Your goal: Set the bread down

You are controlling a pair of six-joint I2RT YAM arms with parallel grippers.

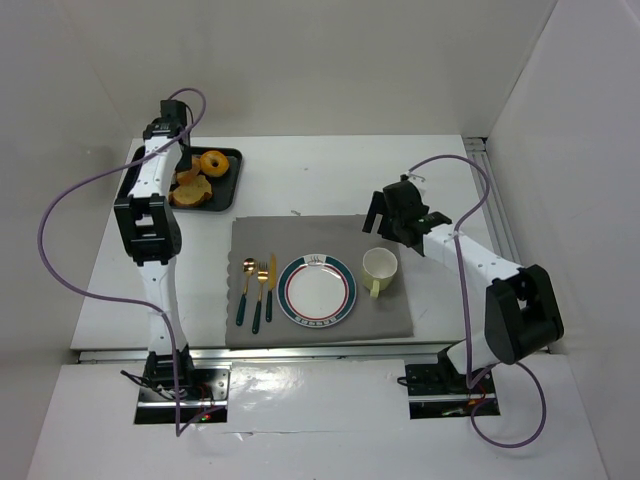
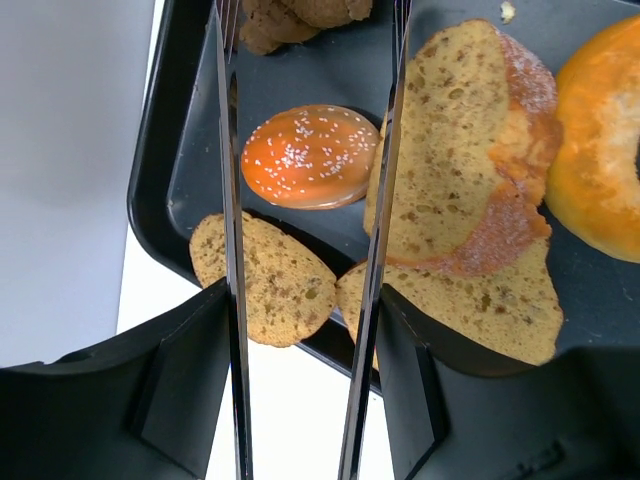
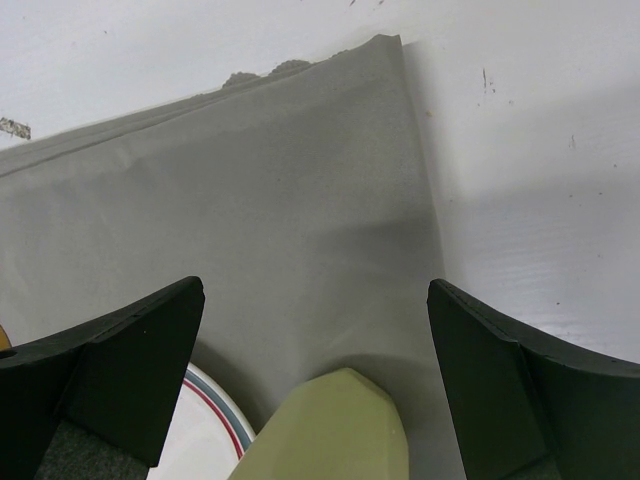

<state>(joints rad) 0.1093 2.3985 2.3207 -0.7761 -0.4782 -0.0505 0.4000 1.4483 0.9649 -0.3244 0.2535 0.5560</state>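
A black tray (image 1: pixel 232 186) at the back left holds bread slices (image 1: pixel 190 190) and a doughnut (image 1: pixel 213 162). My left gripper (image 1: pixel 182 148) hangs over the tray, open and empty. In the left wrist view its thin metal blades (image 2: pixel 312 40) straddle an orange sesame bun (image 2: pixel 310 157). A large brown bread slice (image 2: pixel 450 150) lies just right of the right blade, with another slice (image 2: pixel 480 300) below it. A small slice (image 2: pixel 280 285) overhangs the tray rim. A striped plate (image 1: pixel 317 292) sits empty on the grey mat (image 1: pixel 300 235). My right gripper (image 1: pixel 378 215) is open and empty over the mat.
A pale green cup (image 1: pixel 380 268) stands right of the plate, just below my right gripper (image 3: pixel 315 340) in the right wrist view. A spoon, fork and knife (image 1: pixel 258 290) lie left of the plate. White walls enclose the table. Cookies (image 2: pixel 300 15) lie at the tray's far end.
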